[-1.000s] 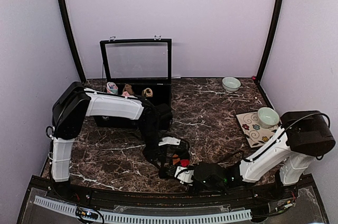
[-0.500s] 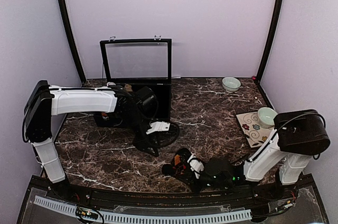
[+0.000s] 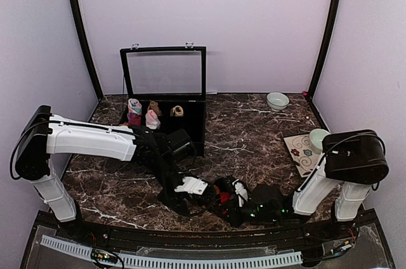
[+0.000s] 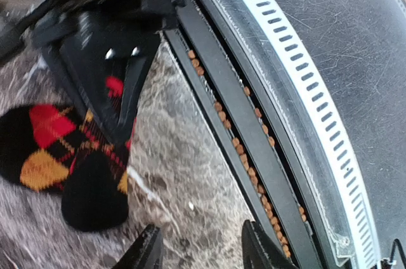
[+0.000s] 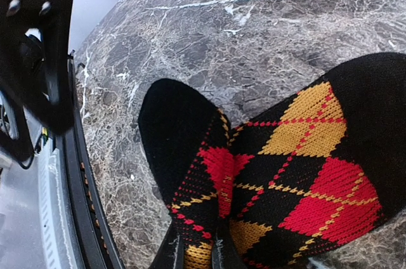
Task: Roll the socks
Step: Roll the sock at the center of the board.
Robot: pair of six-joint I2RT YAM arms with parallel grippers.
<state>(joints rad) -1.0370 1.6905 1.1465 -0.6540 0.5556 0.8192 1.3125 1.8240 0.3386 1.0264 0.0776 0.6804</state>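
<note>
Pinching argyle sock (image 5: pixel 285 174), right end effector (image 5: pixel 196 247) closed

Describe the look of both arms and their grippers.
Both the left arm and right arm have white tubular links, bulky black joint housings and thin black cables looping alongside. The left gripper and right gripper have slim black fingers.

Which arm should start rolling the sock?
Right, probably. The right arm has its jaws pinched shut on the black diamond sock; the left arm hangs beside it, jaws open and empty.
</note>
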